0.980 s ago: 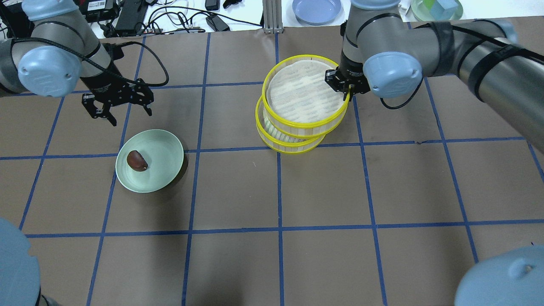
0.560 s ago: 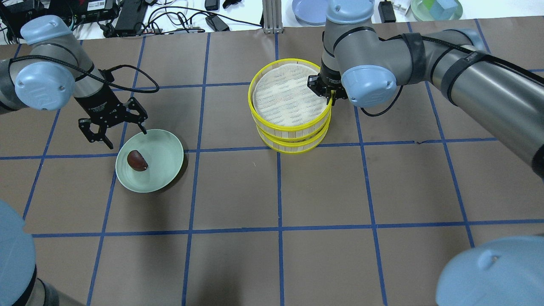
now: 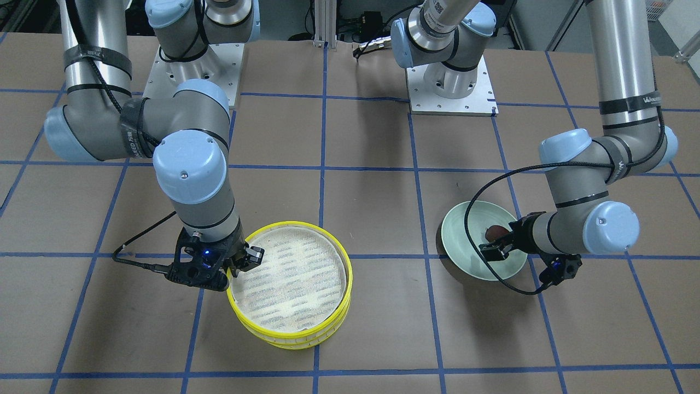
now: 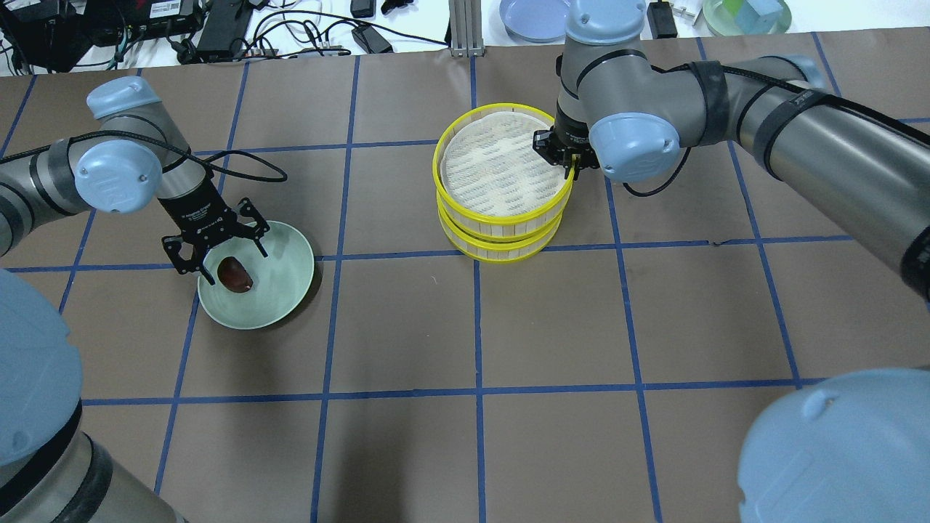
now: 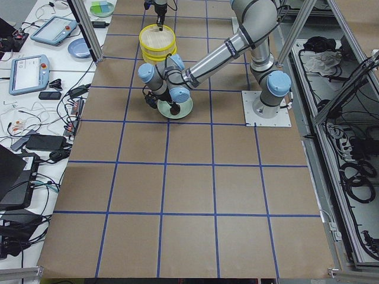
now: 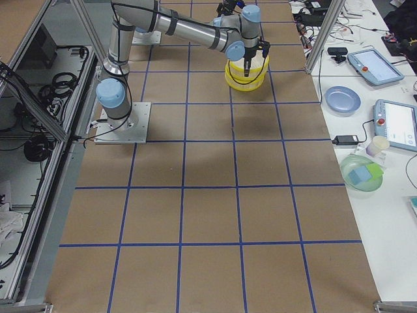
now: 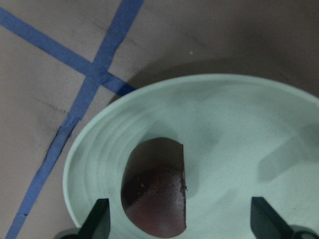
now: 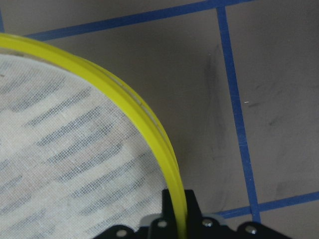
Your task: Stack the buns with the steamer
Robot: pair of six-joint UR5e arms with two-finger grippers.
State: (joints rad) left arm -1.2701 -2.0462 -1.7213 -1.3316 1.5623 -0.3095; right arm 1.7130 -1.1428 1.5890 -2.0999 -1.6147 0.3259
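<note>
Since a second ago my left pincer [image 4: 220,256] has dropped from beside the green plate [image 4: 289,276] to straddle the dark bun [image 4: 234,274], jaws spread, empty. That bun lies toward 9 o'clock on the plate. I should centre, then close gently. My right pincer [image 4: 569,161] stays clenched on the upper steamer tier [image 4: 501,171] at 3 o'clock, atop the lower tier [image 4: 501,248].
</note>
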